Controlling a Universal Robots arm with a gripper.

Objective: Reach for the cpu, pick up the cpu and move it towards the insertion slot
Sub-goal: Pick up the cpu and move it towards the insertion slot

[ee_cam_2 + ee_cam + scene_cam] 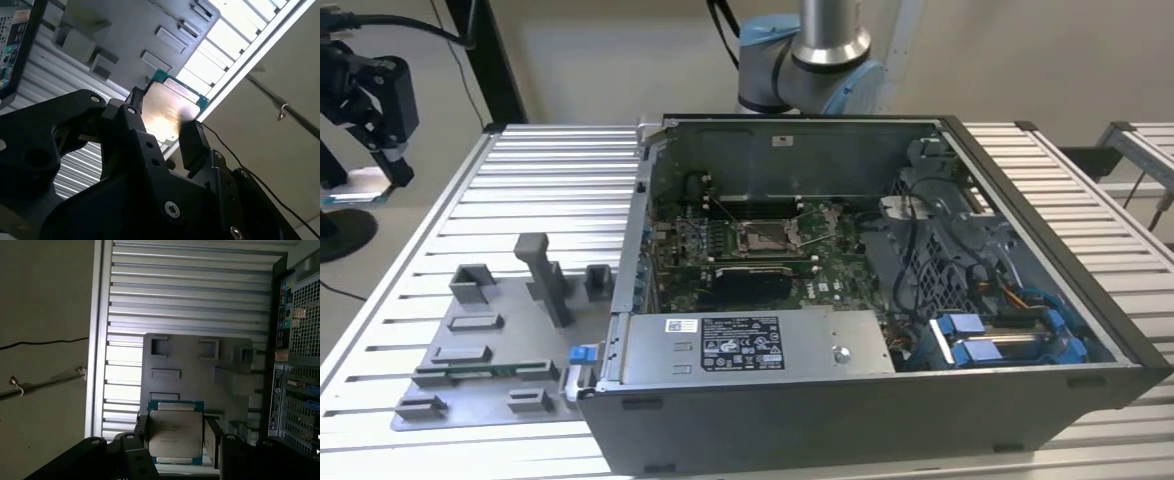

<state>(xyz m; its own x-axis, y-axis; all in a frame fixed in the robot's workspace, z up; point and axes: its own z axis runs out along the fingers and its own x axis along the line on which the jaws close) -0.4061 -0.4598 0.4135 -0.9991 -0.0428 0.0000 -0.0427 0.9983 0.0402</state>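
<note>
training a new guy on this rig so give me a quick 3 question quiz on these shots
1. True or false: the cpu sits in the slot.
2. What does the gripper hold? A) a screw B) the cpu C) nothing
3. Fill in: in the exterior view, the gripper is off to that view's ____ of the case.

Key
1. False. The cpu is in the gripper, away from the case.
2. B
3. left
</note>
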